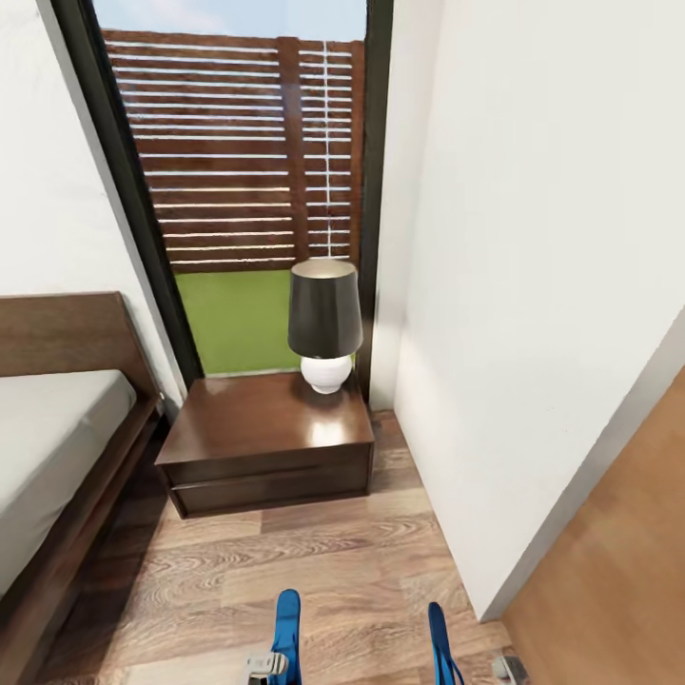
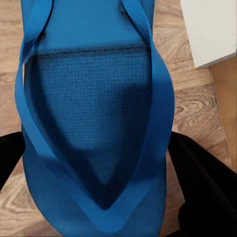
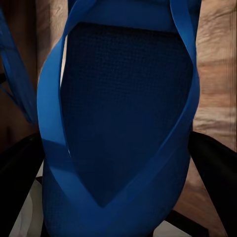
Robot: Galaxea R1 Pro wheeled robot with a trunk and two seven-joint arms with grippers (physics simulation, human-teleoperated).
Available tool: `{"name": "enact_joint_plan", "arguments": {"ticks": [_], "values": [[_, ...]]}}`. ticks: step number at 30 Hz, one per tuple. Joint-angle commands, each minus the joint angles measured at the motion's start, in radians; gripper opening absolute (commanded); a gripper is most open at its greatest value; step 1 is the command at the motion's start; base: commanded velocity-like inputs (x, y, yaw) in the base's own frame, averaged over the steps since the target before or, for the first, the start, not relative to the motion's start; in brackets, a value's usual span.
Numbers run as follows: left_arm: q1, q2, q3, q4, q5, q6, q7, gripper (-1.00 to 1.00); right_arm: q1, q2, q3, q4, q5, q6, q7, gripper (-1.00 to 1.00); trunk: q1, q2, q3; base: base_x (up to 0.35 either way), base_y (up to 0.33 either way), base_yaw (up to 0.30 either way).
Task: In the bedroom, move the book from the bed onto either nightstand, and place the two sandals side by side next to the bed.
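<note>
I hold one sandal in each gripper. My left gripper is clamped on the left sandal: its dark fingers press in from both sides of the sole, near the point where the straps meet. My right gripper is clenched the same way on the right sandal, a dark finger on either flank. From my head camera both sandals stand on edge just ahead of my grippers, the left one and the right one apart from each other and above the plank floor.

I judge that I carry them edge-up and parallel so that I can lower both at once and leave them as a neat pair. The bed lies ahead and to the left of my left gripper, its frame running along the floor there, so the bare strip of planks between that frame and my grippers is where the pair belongs.

The nightstand stands straight ahead of both grippers, well beyond them, against the window, with a lamp on the far right part of its top. The glossy top beside the lamp looks free, which suits the book later; I cannot see the book from here.
</note>
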Motion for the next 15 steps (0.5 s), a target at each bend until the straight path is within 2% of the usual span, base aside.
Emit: {"name": "enact_joint_plan", "arguments": {"ticks": [1, 15], "values": [[-0.001, 0.001, -0.004, 0.000, 0.010, 0.001, -0.001, -1.00, 0.000, 0.000, 0.000, -0.001, -0.009, 0.010, 0.003, -1.00, 0.000, 0.000, -0.001, 0.281, -0.064, 0.000], [-0.001, 0.001, -0.004, 0.000, 0.009, 0.001, -0.001, -1.00, 0.000, 0.000, 0.000, 0.000, -0.009, 0.010, 0.003, -1.00, 0.000, 0.000, -0.001, 0.296, -0.029, 0.000]]}}
